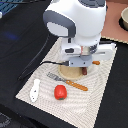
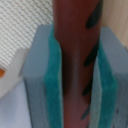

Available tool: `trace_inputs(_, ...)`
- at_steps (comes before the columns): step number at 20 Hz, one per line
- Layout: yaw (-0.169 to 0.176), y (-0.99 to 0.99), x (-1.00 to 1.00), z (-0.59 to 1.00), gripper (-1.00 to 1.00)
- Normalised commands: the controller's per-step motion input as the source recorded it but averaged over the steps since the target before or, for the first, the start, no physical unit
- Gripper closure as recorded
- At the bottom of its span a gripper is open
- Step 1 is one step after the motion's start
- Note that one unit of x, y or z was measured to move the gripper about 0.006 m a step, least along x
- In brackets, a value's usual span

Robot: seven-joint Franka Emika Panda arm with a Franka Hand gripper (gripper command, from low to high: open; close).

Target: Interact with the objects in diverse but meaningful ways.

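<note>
Hand (image 2: 75, 75) — clamping a dark brown, smooth cylindrical toy sausage (image 2: 75, 55) between teal-padded grey fingers (image 2: 42, 85), pads pressing both flanks so the piece stands lengthwise in the grip. Hovering above the tan round plate (image 1: 71, 75) on the pale woven placemat (image 1: 95, 100), probably for picking the sausage up off it. Lying nearby on the mat: round red toy tomato (image 1: 60, 91), orange-handled fork (image 1: 67, 81), little white bottle-like piece (image 1: 34, 93) — the fork right beside the plate. Resting beneath everything: dark worktop (image 1: 20, 55).
</note>
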Motion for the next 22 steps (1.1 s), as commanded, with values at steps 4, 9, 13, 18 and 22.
trace_inputs(4,-0.001,0.06,0.43,0.3,1.0)
trace_inputs(9,-0.007,0.14,0.57,0.91,1.0)
trace_inputs(13,-0.013,0.17,0.5,1.0,1.0)
trace_inputs(18,0.037,0.06,-0.26,0.69,1.0)
trace_inputs(22,0.095,-0.06,-0.74,-0.05,1.0)
